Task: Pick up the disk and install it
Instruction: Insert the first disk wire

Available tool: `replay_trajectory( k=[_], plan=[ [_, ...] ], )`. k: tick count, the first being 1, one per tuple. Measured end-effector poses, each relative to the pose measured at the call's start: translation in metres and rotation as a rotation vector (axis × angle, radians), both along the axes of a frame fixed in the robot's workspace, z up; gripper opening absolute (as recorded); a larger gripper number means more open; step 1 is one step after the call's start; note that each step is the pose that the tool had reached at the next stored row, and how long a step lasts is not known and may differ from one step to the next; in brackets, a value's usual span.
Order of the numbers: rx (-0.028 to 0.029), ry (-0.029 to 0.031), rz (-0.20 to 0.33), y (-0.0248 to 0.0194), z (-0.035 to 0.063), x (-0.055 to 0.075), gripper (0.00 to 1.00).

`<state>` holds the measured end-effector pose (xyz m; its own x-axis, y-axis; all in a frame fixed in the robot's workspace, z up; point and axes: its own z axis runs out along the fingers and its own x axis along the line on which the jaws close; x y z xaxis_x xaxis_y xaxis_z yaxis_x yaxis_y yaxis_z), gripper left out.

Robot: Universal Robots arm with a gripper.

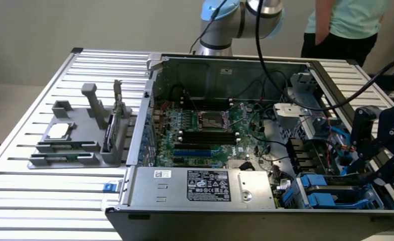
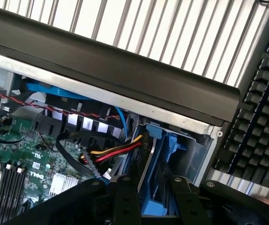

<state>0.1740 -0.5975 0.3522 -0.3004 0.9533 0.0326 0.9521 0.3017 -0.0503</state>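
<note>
Disk (image 2: 158, 178): stood on edge in the blue bay (image 1: 331, 193) at the open case's (image 1: 230, 65) front corner, exterior view's right.
Long axis: ran down into the bay.
Gripper (image 2: 150, 199): clamped on disk's upper edge.

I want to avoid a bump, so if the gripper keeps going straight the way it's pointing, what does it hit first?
Most likely the disk in its blue caddy, standing right ahead of the gripper in the drive bay; depth is unclear.
</note>
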Motion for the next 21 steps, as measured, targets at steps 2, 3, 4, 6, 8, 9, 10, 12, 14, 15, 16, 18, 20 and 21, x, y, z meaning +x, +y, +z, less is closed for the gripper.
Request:
replay_trajectory(
  k=[2,3,4,6,8,9,10,12,14,15,16,18,20,21],
  plan=[
    [0.0159,0.0001,0.000,-0.0023,-0.0012,0.000,0.31],
    [0.0226,0.0002,0.000,-0.0037,-0.0018,0.000,0.31],
    [0.0291,0.0001,0.000,-0.0054,-0.0026,0.000,0.31],
    [0.0435,0.0002,0.000,-0.0088,-0.0042,0.001,0.31],
    [0.0635,0.0002,0.000,-0.0118,-0.0054,0.001,0.31],
    [0.0752,0.0002,0.000,-0.0132,-0.0059,0.001,0.31],
    [0.0865,0.0001,0.000,-0.0147,-0.0064,0.001,0.31],
    [0.1062,0.0001,0.000,-0.0170,-0.0077,0.001,0.31],
    [0.1216,0.0002,0.000,-0.0183,-0.0094,0.001,0.31],
    [0.1279,0.0001,0.000,-0.0184,-0.0103,0.001,0.31],
    [0.1349,0.0001,0.000,-0.0186,-0.0113,0.001,0.31],
    [0.1474,-0.0011,0.000,-0.0187,-0.0128,0.001,0.31],
    [0.1553,-0.0076,0.000,-0.0188,-0.0137,0.001,0.31],
    [0.1577,-0.0138,0.001,-0.0188,-0.0138,0.001,0.31]
  ],
)
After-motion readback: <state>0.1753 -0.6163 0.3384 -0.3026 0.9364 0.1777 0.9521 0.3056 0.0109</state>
